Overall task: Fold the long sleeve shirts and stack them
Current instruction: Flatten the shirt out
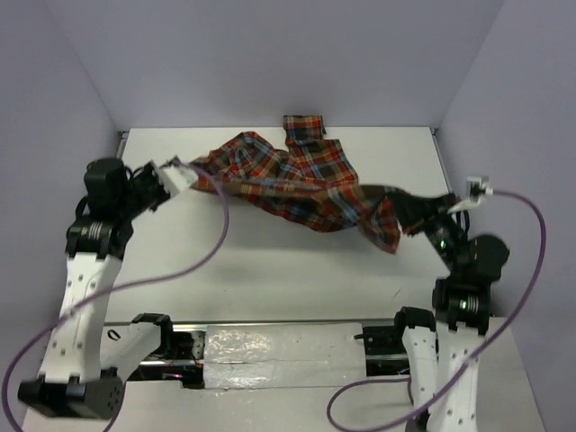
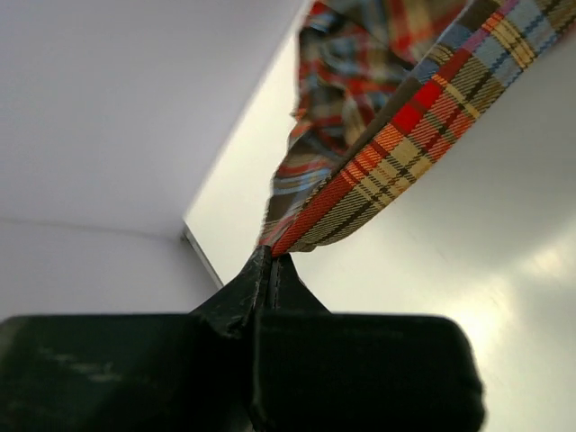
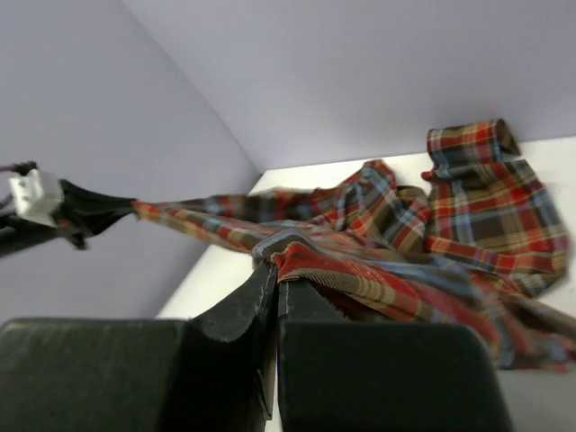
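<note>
Wrist views show the left gripper [image 2: 270,263] and right gripper [image 3: 276,267] each clamped on the plaid flannel shirt [image 1: 297,184]. The top view shows it slung between them near the table's [image 1: 270,270] far edge.

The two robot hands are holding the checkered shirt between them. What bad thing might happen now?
The left gripper and right gripper each pinch only a thin edge of the plaid shirt, so it might slip out. The shirt is bunched and twisted between them, so it may fold lumpy. One end lies against the back wall, where it might drag.
</note>
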`<action>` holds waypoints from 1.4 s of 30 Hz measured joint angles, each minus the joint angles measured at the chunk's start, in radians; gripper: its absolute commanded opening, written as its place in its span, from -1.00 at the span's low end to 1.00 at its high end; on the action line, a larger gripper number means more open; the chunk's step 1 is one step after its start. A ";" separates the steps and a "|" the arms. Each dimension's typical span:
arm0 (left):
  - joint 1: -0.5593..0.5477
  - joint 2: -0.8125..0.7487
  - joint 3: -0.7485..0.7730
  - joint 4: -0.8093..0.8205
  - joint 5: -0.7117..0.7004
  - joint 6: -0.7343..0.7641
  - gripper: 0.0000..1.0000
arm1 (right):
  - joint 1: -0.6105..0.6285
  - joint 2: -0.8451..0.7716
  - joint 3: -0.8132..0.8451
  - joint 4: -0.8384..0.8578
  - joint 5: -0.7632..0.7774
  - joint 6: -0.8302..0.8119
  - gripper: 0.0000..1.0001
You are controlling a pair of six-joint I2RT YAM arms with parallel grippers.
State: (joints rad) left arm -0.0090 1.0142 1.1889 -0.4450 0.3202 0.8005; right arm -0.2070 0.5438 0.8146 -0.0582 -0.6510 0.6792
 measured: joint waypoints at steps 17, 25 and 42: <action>0.000 0.106 -0.151 -0.175 -0.159 0.003 -1.00 | 0.037 0.361 -0.111 -0.146 0.066 0.051 -1.00; -0.001 0.936 0.855 0.091 -0.274 -0.264 -1.00 | 0.127 1.395 1.166 0.006 0.037 0.167 -1.00; -0.018 0.545 0.512 0.568 -0.258 -0.226 -1.00 | 0.075 1.077 1.007 0.220 -0.004 0.121 -1.00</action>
State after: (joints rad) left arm -0.0269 1.5593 1.7008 0.1226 0.0624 0.5743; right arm -0.1318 1.6203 1.8214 0.1619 -0.6552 0.8001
